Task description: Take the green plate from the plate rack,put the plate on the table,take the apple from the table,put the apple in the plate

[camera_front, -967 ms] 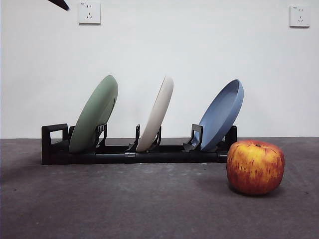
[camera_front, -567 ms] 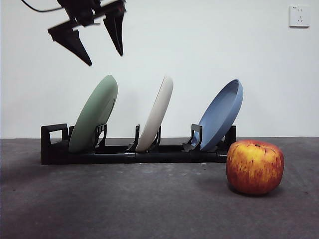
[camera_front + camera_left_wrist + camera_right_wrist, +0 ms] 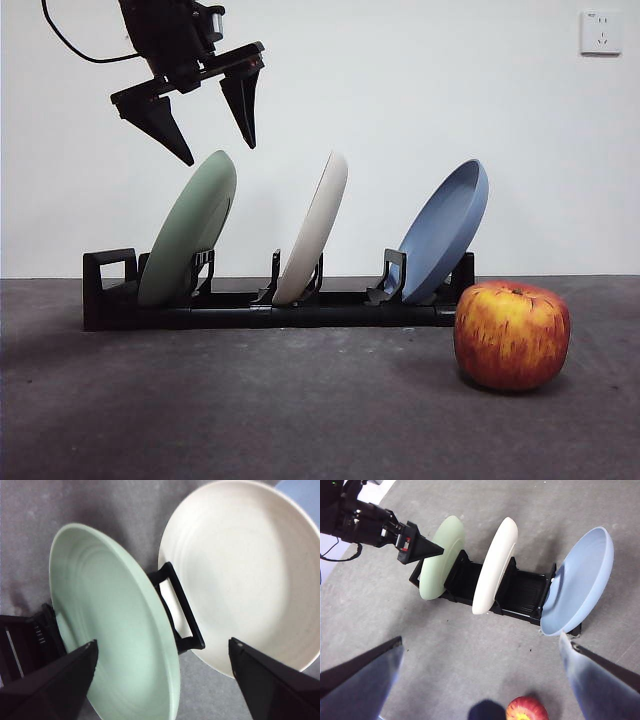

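front view shows our left gripper (image 3: 215, 142) hanging just above the top rim of the green plate (image 3: 190, 228), its two black jaws spread wide apart and holding nothing, one jaw tip to each side of the rim and neither touching it. the green plate leans in the end slot of the plate rack (image 3: 270, 305), next to the rack's square loop, with the cream plate (image 3: 315, 230) in the middle slot and the blue plate (image 3: 447, 232) at the far end. from the left wrist we see the green plate's edge (image 3: 125, 630) running up between our jaws, the cream plate (image 3: 240, 570) just beyond one of them. we judge we are in the first step, the reach for the green plate, with no grasp made yet. the next move, as we see it, calls for closing on the rim at this height, then lifting clear of the slot without knocking the cream plate. the apple (image 3: 512, 335) rests on the table (image 3: 300, 410) in front of the blue plate's end of the rack, well apart from our left gripper. our right gripper (image 3: 480, 680) waits high above the apple (image 3: 527, 708), jaws wide apart and empty.
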You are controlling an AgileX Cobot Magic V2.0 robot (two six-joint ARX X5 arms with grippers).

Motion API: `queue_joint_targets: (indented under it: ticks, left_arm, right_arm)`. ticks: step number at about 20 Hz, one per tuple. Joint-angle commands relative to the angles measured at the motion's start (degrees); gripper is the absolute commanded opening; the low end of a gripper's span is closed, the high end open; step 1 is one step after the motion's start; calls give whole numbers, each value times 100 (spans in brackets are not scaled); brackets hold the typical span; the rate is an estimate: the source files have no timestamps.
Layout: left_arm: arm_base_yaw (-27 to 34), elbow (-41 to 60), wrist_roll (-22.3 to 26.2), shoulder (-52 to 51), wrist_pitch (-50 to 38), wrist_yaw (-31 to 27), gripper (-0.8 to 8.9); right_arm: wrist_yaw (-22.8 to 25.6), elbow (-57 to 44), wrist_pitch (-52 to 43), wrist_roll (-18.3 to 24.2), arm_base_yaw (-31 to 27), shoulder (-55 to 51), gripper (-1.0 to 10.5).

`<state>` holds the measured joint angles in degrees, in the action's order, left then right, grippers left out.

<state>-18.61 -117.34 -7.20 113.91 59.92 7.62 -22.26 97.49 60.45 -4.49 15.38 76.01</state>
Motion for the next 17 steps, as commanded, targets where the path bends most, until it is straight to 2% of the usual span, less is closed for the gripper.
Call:
queue_joint_targets:
  ticks: [1,3,7,17]
  left_arm:
    - [-20,-11,-72,50,17,-17,293]
    - [-20,-11,-66,50,35,-17,141]
    - [-20,-11,-46,52,74,-15,3]
    - [-20,-11,-48,50,133,28,-13]
  right_arm:
    - [24,28,4,9,9,35,598]
    - [24,28,59,17,9,35,598]
    - [24,28,138,24,9,35,598]
    - [22,28,262,28,9,35,598]
